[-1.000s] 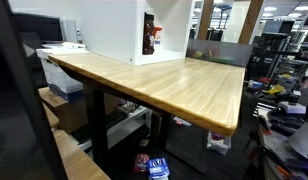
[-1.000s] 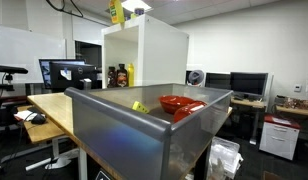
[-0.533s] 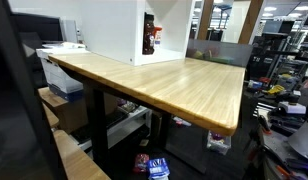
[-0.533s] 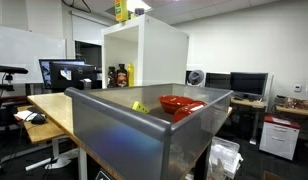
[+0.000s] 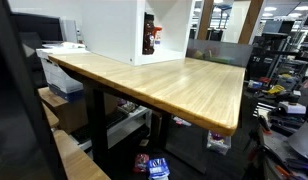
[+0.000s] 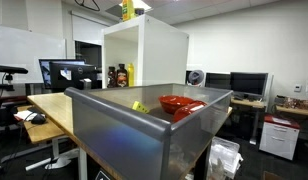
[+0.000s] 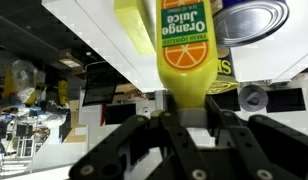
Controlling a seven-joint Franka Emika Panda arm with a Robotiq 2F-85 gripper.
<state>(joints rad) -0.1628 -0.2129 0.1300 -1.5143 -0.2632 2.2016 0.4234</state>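
The gripper [image 7: 184, 112] pinches the orange juice bottle [image 7: 182, 50] by its narrow end, with its jaws partly closed around it. In an exterior view the bottle [image 6: 126, 10] hangs just above the top of the white cabinet [image 6: 154, 60]. A tin can [image 7: 249, 22] shows close beside it against the cabinet's white panel. The grasp and lift look done. The bottle seems to rest on nothing, so it is not yet set down.

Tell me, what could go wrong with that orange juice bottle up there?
The tool pinches the orange juice bottle near one end only, so it might slip or swing. A can sits right beside the bottle and could get knocked. In an exterior view the bottle is high, above the white cabinet; a drop could land hard.
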